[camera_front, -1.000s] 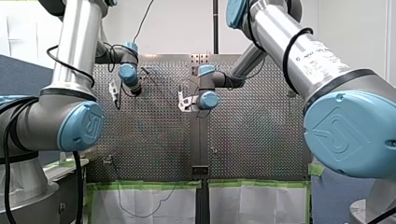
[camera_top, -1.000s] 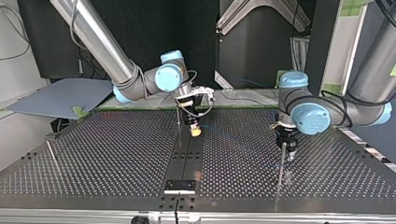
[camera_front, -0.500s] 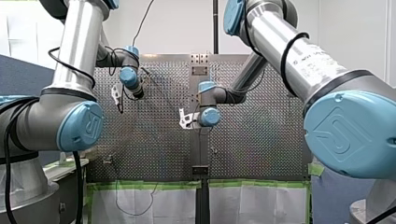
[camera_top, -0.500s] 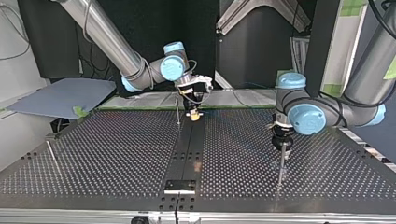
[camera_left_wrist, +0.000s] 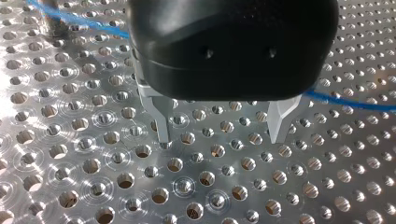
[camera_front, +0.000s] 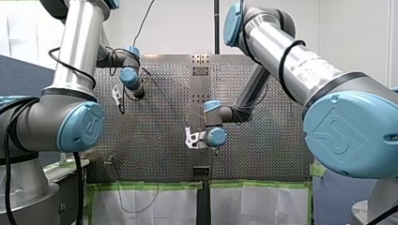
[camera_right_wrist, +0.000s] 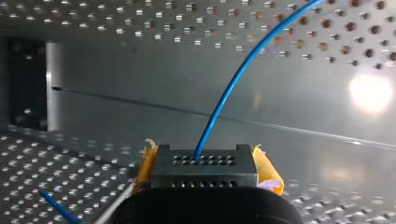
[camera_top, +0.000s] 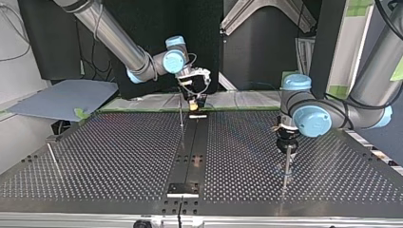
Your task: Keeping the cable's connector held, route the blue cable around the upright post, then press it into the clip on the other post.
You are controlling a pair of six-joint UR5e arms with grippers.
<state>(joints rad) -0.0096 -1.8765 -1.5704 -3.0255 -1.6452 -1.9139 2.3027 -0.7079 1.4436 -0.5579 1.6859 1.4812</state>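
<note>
In the right wrist view a dark grey connector sits between yellow pads, with my right gripper shut on it. The blue cable arcs up out of the connector. In the top view my right gripper hangs at the table's far edge, beside a thin upright post. My left gripper hovers beside another post at that view's right. Its metal fingers stand open with nothing between them, just above the perforated plate. The blue cable runs behind my left gripper.
A third thin post leans near the top view's left edge. A black strip runs down the table's middle, ending at a small plate by the near edge. A blue-grey sheet lies beyond the table's far left corner.
My right gripper has carried the connector from the table's middle back to the far edge of the top view. My left gripper has shifted slightly beside its post.
</note>
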